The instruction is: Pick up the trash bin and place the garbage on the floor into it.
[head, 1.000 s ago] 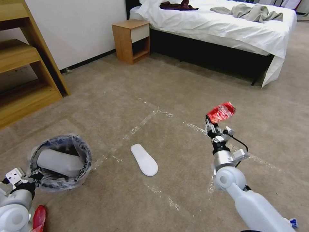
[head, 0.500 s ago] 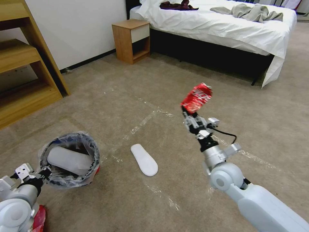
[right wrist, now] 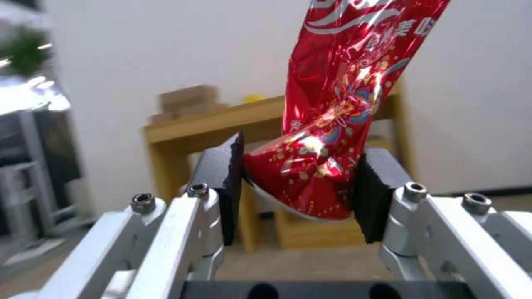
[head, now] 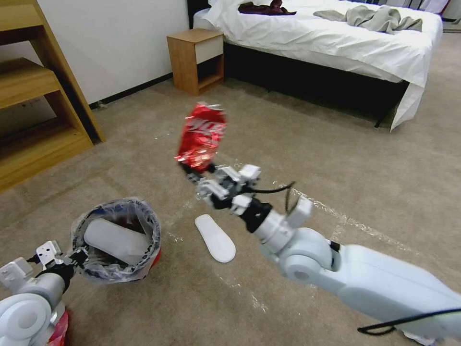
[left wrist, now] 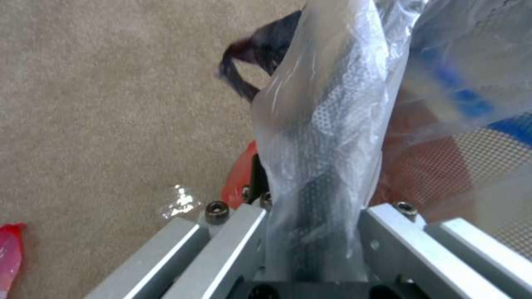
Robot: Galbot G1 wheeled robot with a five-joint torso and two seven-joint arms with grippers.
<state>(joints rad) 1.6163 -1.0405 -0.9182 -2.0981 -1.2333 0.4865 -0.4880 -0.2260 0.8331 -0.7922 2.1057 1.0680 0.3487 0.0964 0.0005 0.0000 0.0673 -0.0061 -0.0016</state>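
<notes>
The right pincer [head: 194,174] clamps one crushed red can [head: 201,137]; below it lies one white slipper [head: 215,238]. The left pincer [head: 77,254] grips one trash bin [head: 120,240], another slipper [head: 113,240] inside.

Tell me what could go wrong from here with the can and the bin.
The right gripper pinches only the crushed can by its lower end, so it may slip out. The left gripper holds the trash bin by its rim and liner, which could tear. A slipper fills much of the opening.
</notes>
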